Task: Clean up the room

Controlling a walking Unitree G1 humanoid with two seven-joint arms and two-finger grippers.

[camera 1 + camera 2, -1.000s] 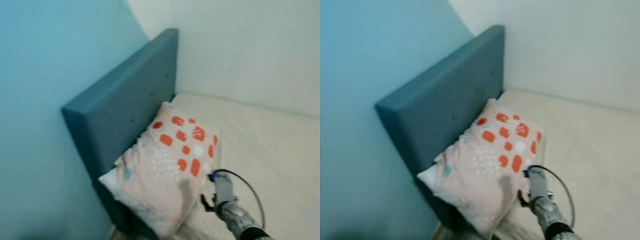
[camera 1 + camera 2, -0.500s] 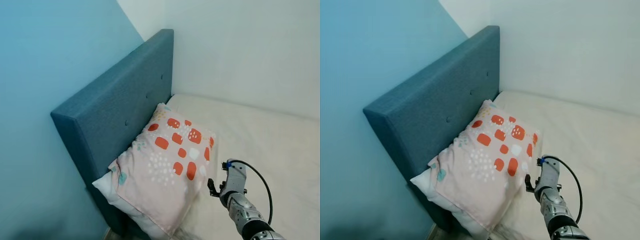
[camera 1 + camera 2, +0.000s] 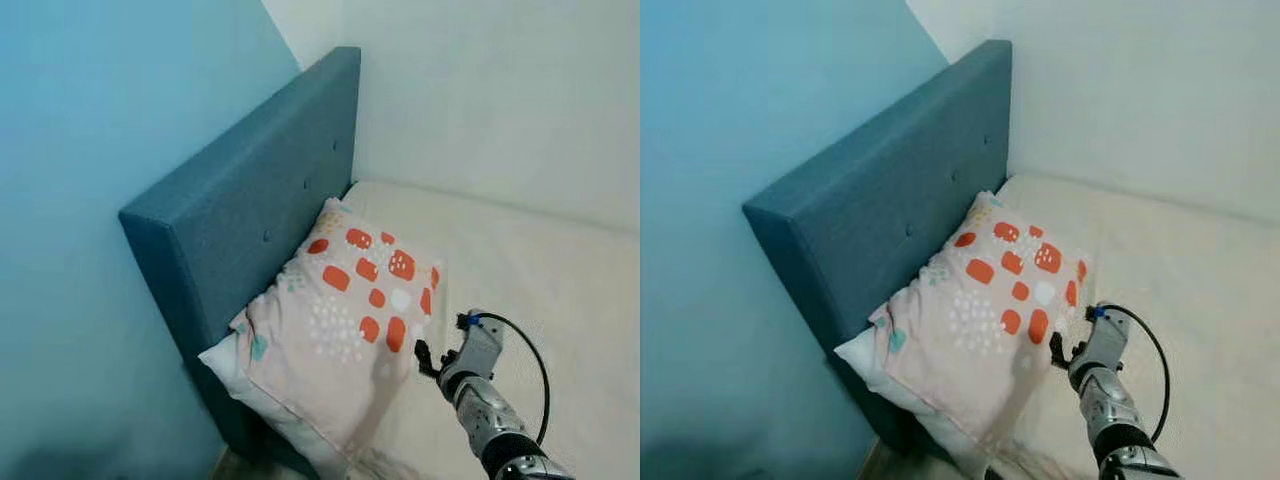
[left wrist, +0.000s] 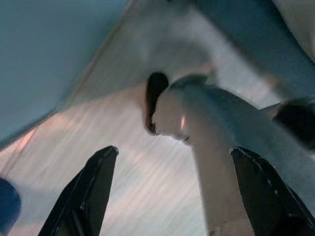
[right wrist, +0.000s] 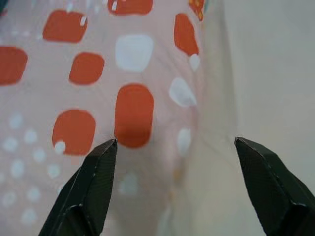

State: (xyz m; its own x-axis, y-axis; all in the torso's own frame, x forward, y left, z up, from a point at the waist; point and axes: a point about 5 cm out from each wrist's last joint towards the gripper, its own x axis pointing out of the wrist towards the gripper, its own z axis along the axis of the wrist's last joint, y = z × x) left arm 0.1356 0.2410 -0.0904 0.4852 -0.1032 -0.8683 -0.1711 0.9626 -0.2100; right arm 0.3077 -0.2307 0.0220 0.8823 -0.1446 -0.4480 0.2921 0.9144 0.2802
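R gripper [image 5: 174, 184]: fingers spread wide, holding nothing. In the R wrist view its two black fingertips [image 5: 91, 184] frame the edge of the pillow [image 3: 335, 320], one tip over the pink patterned cover w/ orange and white patches, the other over the cream mattress [image 3: 540, 280]. Can't tell if a tip actually touches the fabric. In the head views the R arm [image 3: 485, 405] reaches up from the bottom edge, a black cable [image 3: 535, 360] looping off the wrist, gripper just beside the pillow's near-right edge.

L gripper [image 4: 170, 196]: fingers also wide apart, nothing between them. L wrist view is blurred; it looks down at pale streaked floor [image 4: 123, 167], a grey robot limb and the blue wall [image 4: 44, 44].

Vs 0.5 s ago: the R arm sits much the same, just off the pillow; whole scene shifted slightly, so camera moved. Vs 1 s ago the gripper has backed off; then it was up against the pillow's lower right part.

Pillow leans on the teal headboard [image 3: 250, 210], lower corner overhanging the mattress edge. Behind: blue wall on the L, white wall [image 3: 500, 90] past the bed.

R wrist view gives the pattern close up; the head views give the pillow's place on the bed.
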